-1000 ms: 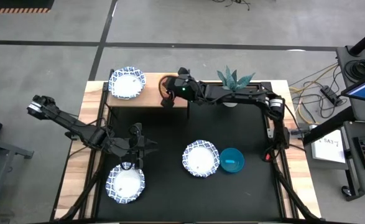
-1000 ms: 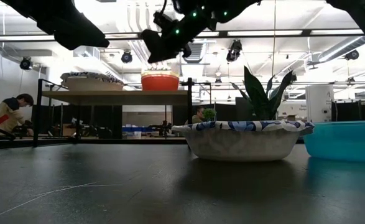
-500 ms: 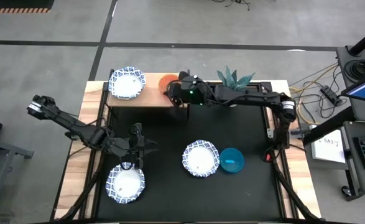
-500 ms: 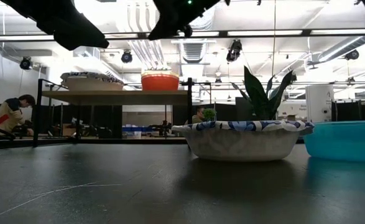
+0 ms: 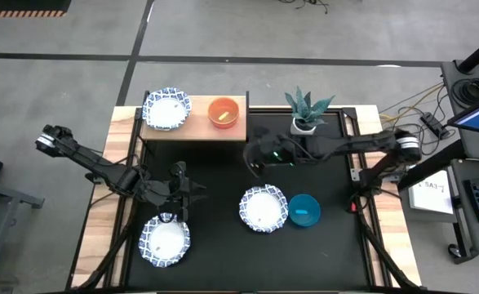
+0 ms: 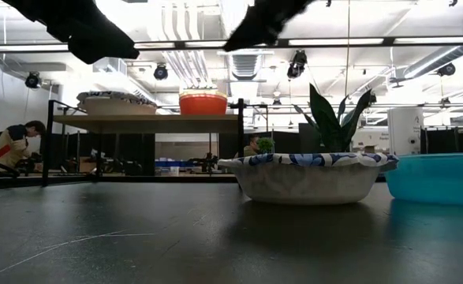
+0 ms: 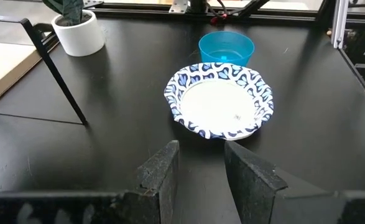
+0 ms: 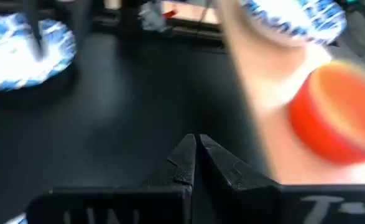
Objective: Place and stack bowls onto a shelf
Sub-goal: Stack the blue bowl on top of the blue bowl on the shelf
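Two bowls [image 5: 166, 109] top the shelf [image 5: 194, 129]; only overhead and the right wrist view show their insides.

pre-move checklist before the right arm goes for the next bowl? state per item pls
1. Red bowl resting on the shelf, apart from the patterned bowl on the shelf: ok.
2. Right gripper off the shelf, over the black mat: ok.
3. Right gripper empty, fingers closed: ok, but not open for a grasp.
4. Centre patterned bowl and teal bowl uncovered on the mat: ok.
5. Left gripper beside the near-left patterned bowl, fingers open, empty: ok.
6. No purple or yellow bowls in view: not ok.
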{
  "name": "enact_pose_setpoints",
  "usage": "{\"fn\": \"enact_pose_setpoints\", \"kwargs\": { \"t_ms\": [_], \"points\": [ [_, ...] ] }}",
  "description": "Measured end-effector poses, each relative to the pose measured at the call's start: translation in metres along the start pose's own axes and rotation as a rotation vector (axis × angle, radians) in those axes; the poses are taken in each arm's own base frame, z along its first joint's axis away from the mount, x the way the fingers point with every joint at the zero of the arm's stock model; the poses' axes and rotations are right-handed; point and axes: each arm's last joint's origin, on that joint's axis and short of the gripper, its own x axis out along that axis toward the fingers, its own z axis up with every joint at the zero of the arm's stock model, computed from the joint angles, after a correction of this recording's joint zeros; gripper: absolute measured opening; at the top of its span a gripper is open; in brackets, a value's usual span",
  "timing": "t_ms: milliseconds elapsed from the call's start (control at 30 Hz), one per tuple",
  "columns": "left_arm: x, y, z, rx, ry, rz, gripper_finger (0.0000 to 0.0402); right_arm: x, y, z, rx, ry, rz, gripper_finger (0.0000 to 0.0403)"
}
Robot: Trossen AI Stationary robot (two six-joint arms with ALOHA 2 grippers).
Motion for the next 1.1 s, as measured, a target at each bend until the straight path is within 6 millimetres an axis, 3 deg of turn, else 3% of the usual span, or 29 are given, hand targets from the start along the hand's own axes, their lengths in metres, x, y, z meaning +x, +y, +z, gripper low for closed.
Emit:
{"fn": "enact_pose_setpoints", "kwargs": {
  "t_ms": [200,333,500,600,733,900,1100],
  "points": [
    [0.0,-0.001,0.002,-0.026,-0.021,-0.005,0.0111,-0.021,0.024,-0.045,-0.023,0.016,0.061,0.0009],
    [0.0,-0.001,0.002,-0.133,-0.02,-0.006,0.0111,-0.034,0.037,-0.072,-0.032,-0.01,0.104,0.0009],
    [0.0,-0.002,0.002,-0.258,0.015,-0.07,0.0116,-0.05,0.039,-0.094,-0.014,-0.048,0.107,0.0009],
    [-0.002,-0.008,0.013,-0.319,0.076,-0.144,0.0122,-0.059,0.037,-0.101,-0.009,-0.071,0.104,0.0009],
    [0.0,-0.017,0.023,-0.305,0.332,-0.137,0.0126,-0.069,0.034,-0.102,-0.005,-0.103,0.1,0.0009],
    [0.01,-0.024,0.009,-0.091,0.867,0.0,0.0127,-0.073,0.033,-0.1,-0.015,-0.134,0.101,0.0009],
    [0.025,-0.038,-0.003,0.037,1.07,-0.109,0.0129,-0.071,0.035,-0.102,-0.011,-0.125,0.126,0.0009]
  ]
}}
